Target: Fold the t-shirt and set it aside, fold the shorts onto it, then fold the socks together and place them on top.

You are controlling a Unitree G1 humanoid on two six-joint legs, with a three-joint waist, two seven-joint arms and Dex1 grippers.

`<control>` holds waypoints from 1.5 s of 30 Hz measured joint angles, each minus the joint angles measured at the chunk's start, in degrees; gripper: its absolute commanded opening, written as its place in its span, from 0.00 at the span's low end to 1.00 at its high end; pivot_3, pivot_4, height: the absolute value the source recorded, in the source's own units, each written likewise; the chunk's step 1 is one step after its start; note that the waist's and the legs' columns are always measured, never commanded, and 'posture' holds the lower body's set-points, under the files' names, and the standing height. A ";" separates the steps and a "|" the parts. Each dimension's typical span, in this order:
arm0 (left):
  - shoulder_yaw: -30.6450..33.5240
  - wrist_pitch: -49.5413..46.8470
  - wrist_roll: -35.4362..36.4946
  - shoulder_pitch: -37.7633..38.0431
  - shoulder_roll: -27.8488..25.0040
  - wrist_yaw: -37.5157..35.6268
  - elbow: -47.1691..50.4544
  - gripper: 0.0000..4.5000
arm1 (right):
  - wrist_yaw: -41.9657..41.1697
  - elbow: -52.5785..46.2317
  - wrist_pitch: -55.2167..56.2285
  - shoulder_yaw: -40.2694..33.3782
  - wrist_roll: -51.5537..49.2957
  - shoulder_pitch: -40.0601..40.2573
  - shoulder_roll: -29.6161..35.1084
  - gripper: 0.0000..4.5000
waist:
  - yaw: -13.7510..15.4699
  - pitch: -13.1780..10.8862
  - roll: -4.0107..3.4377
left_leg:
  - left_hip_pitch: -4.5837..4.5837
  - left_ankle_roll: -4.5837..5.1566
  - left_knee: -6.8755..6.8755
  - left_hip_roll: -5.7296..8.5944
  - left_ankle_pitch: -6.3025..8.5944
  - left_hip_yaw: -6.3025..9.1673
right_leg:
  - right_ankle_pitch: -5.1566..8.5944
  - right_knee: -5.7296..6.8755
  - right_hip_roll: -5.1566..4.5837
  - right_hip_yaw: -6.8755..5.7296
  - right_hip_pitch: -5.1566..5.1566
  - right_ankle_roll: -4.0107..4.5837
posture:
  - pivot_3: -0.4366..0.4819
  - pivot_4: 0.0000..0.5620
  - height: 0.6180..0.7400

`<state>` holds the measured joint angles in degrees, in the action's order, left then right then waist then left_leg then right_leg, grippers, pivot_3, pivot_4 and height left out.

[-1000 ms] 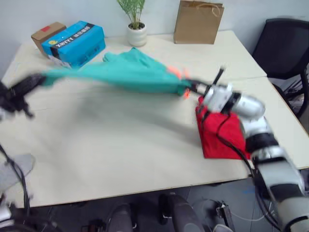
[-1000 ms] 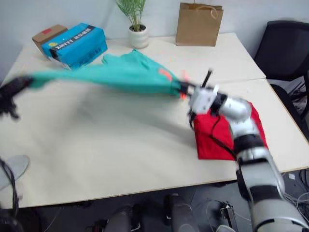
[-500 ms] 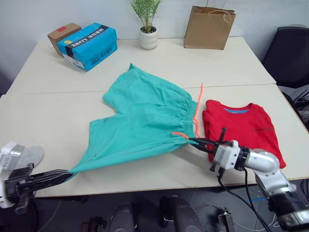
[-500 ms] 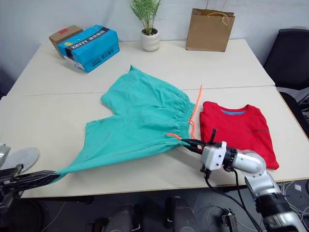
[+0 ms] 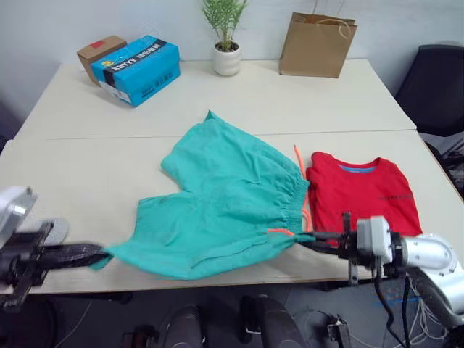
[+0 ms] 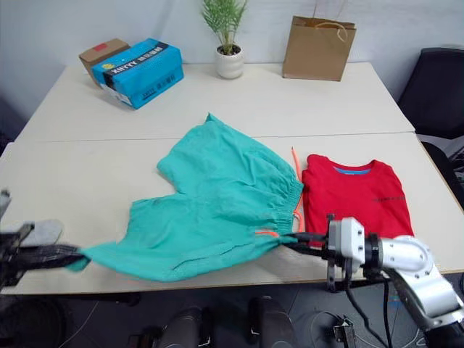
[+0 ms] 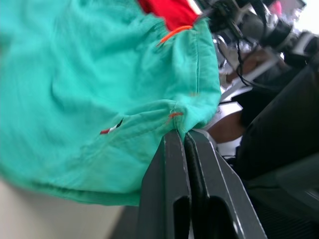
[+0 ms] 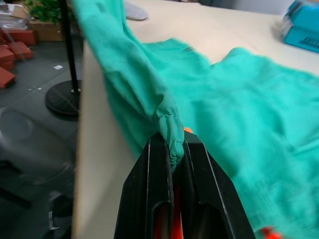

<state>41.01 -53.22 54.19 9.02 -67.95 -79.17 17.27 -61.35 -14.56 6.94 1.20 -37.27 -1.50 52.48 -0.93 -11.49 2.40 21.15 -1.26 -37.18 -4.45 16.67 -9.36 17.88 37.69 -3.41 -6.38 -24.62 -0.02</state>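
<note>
A sock (image 5: pixel 52 230) is seen lying at the left edge of the table (image 5: pixel 87 167), just behind the left gripper (image 5: pixel 98 254). A leg hem of the shorts (image 5: pixel 225 210) is pinched tight between the left gripper's two black fingers at the front left edge of the table. At the back left of the table, a blue box (image 5: pixel 138 69) is set beside a small brown box (image 5: pixel 100 52). The pale table is made of two tops pushed together, and a thin seam is seen running across it. The teal shorts are spread flat in the middle, with the front edge held up a little between the two grippers. A potted plant (image 5: pixel 226 43) and a brown paper bag (image 5: pixel 317 45) are stood at the back by the grey wall. The waistband corner of the shorts is clamped by the right gripper (image 5: pixel 308 238) near the orange drawstring (image 5: pixel 301 188). The red t-shirt (image 5: pixel 362 196) is laid folded to the right, touching the shorts. A black chair (image 5: pixel 435 80) is seen at the far right.
</note>
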 measured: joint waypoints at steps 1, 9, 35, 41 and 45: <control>-3.14 1.52 -0.81 -5.09 -0.37 0.48 -1.26 0.00 | 0.63 0.00 -1.31 -0.63 -0.20 -1.23 -0.46 0.00 | 0.04 0.00 -0.01 | 0.00 0.00 0.02 0.00 0.00 -0.01 | 0.00 0.00 0.00 0.00 -0.01 0.00 | 0.48 0.27 1.00; -35.87 30.29 -25.25 -57.94 15.65 1.06 -35.69 0.00 | 9.37 5.26 -6.54 -6.42 2.92 -9.09 -8.50 0.00 | 1.98 0.12 -0.09 | 0.23 -0.03 -0.31 0.02 -0.37 -0.18 | -0.09 0.15 0.17 -0.08 -0.12 -0.13 | 0.48 0.27 1.00; -43.12 63.67 -62.07 -88.97 43.28 47.57 -95.95 0.10 | 40.72 7.62 -18.00 -3.54 25.43 -10.72 -30.16 0.06 | -0.70 0.08 0.05 | 0.45 0.09 -0.76 0.10 -0.30 -0.72 | 0.03 1.05 -0.03 0.39 -0.83 -0.32 | 0.48 0.27 1.00; -38.72 65.50 -61.21 -88.82 43.96 51.76 -96.35 0.46 | 42.21 8.28 -15.67 -6.49 27.25 -11.39 -29.58 0.49 | -0.66 0.08 0.05 | 0.45 0.10 -0.76 0.15 -0.30 -0.73 | 0.03 1.08 -0.07 0.40 -0.83 -0.32 | 0.48 0.27 1.00; -39.14 65.42 -62.98 -88.46 40.74 55.97 -96.34 0.76 | 40.97 7.69 -14.54 -9.13 27.13 -11.57 -26.45 0.81 | -1.18 0.08 0.05 | 0.36 0.05 -0.68 0.28 -0.31 -0.76 | 0.04 1.11 -0.01 0.41 -0.83 -0.31 | 0.48 0.27 1.00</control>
<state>1.87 12.20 -8.79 -79.43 -27.22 -23.20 -79.07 -20.37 -6.87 -7.60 -7.93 -10.14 -13.07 26.03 -2.11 -11.41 2.45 21.51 -1.21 -37.85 -4.17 16.36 -10.12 17.92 38.80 -3.41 -5.97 -25.45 -0.33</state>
